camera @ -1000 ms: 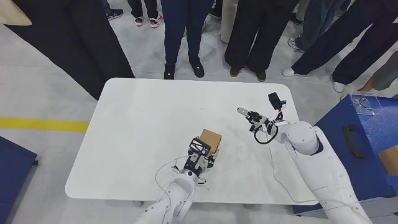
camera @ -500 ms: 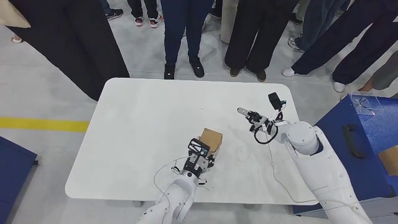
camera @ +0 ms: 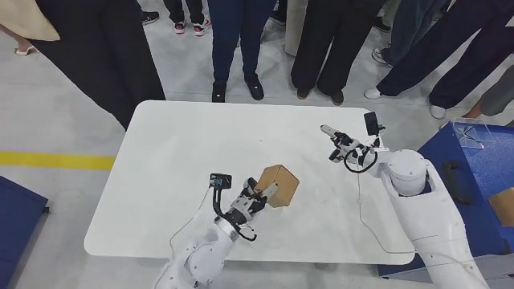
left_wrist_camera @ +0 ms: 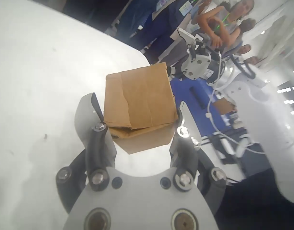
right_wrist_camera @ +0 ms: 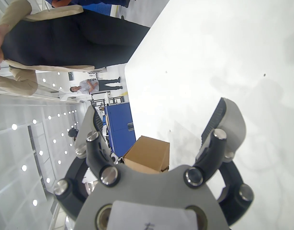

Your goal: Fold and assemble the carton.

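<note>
My left gripper (camera: 258,196) pinches the brown carton (left_wrist_camera: 139,96). One finger pad (left_wrist_camera: 97,107) presses its side and the other finger sits at the opposite corner. The carton is tilted between my fingers, with a creased flap folded over its broad face. I cannot tell whether its lower corner touches the white table (camera: 177,152). My right gripper (right_wrist_camera: 159,110) hangs over the table, fingers spread wide and holding nothing. It is well apart from the carton, which lies ahead of it.
</note>
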You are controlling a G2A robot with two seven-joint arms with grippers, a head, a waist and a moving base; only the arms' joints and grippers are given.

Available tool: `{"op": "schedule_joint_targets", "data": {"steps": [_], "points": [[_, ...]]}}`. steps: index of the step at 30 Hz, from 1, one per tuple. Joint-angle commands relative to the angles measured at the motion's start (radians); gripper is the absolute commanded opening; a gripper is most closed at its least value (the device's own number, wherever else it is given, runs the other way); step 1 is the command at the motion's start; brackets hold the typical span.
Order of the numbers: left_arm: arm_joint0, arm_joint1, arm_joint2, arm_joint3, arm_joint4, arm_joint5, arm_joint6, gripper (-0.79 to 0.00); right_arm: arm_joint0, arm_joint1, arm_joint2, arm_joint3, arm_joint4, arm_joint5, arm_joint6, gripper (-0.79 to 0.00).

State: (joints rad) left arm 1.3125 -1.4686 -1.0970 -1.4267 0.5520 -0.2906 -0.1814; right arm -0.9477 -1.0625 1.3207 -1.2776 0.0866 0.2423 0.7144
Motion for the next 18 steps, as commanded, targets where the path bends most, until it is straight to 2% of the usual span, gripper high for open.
{"op": "schedule_joint_targets", "data": {"steps": [1,5,6,7,8,9,14,18], "points": [[-0.024,-0.003,-0.009,0.058,-0.155,-0.020,-0.060,-0.785,-0.005,-0.001,-0.007,-0.003,-0.005,-0.003,-0.002,0.000],[-0.067,-0.005,-0.005,0.145,-0.175,-0.021,-0.077,-0.785,-0.012,-0.002,-0.017,-0.007,-0.017,-0.004,-0.003,0.000],[-0.075,-0.005,-0.002,0.160,-0.159,-0.015,-0.069,-0.640,-0.014,-0.002,-0.019,-0.007,-0.018,-0.003,-0.003,0.000],[-0.080,-0.006,0.002,0.175,-0.155,-0.009,-0.062,-0.440,-0.014,-0.002,-0.021,-0.008,-0.021,-0.003,-0.004,0.000],[-0.086,-0.006,0.007,0.188,-0.144,-0.001,-0.060,-0.142,-0.015,-0.002,-0.023,-0.008,-0.025,-0.004,-0.003,0.000],[-0.092,-0.007,0.010,0.200,-0.135,0.006,-0.054,-0.006,-0.015,-0.002,-0.024,-0.008,-0.028,-0.004,-0.004,0.000],[-0.097,-0.006,-0.003,0.221,-0.137,0.014,-0.015,0.000,-0.015,-0.002,-0.024,-0.008,-0.028,-0.004,-0.004,0.000],[-0.055,0.009,-0.053,0.142,-0.078,0.021,0.054,0.000,-0.015,-0.002,-0.024,-0.008,-0.028,-0.004,-0.004,0.000]]}}
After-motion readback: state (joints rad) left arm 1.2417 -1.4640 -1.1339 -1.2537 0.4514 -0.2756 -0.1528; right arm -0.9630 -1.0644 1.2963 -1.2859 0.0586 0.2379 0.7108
